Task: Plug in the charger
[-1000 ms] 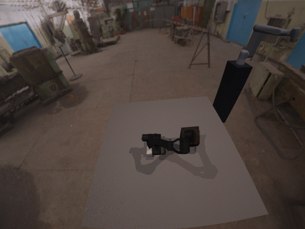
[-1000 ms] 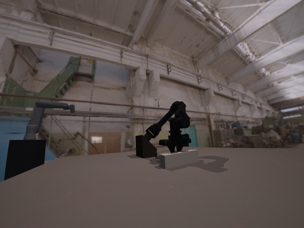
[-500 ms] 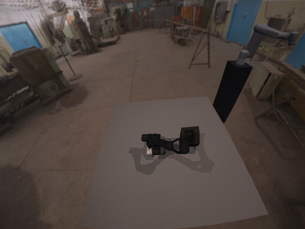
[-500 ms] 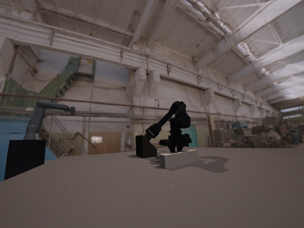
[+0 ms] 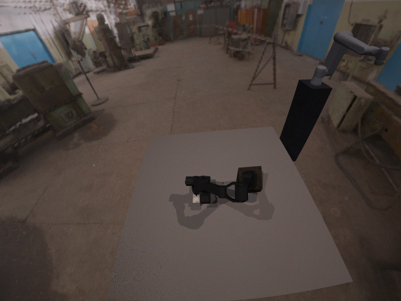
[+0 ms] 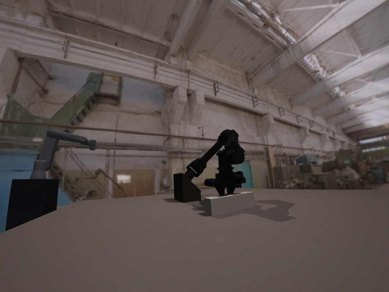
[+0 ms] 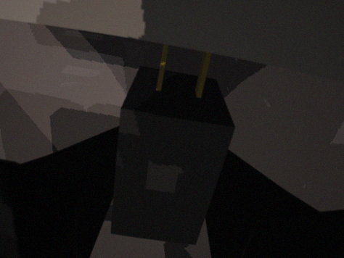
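Charger [image 7: 170, 159] clamped in hand [image 6: 226, 188]

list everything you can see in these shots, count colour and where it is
charger: one, black block with two brass prongs, held in the gripper, prongs pointing down toward the strip
power strip: one, light grey-white bar, on the table under the gripper
table: one, grey top, centre of the workshop floor
black pillar: one, tall and dark, by the table's far right corner in the top view
grey camera arm: one, grey, mounted on top of the pillar
workshop machines: several, green and rusty, along the walls
arm base: one, black block, on the table behind the strip
robot arm: one, black, bent over the strip
gripper: one, black, shut on the charger just above the strip
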Tool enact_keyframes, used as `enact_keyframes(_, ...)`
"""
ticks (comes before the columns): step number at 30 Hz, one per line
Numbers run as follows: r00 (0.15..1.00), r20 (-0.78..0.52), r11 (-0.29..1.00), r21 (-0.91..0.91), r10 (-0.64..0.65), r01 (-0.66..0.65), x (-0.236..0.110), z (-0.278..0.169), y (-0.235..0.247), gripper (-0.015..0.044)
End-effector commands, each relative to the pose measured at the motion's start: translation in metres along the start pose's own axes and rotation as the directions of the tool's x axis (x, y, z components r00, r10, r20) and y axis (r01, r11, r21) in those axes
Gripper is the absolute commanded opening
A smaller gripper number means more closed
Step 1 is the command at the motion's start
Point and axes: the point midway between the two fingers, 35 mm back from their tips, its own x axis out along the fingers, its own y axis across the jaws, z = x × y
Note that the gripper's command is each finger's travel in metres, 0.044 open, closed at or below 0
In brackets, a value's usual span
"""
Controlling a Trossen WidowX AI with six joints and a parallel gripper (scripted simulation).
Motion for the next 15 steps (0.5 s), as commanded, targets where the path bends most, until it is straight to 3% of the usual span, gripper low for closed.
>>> enact_keyframes(1,1.0,-0.001,1.0,0.008,0.003,-0.003,-0.0002,0.0012,0.0006,0.0)
enact_keyframes(15,1.0,-0.001,1.0,0.008,0.003,-0.003,-0.0004,0.0036,0.0005,0.0)
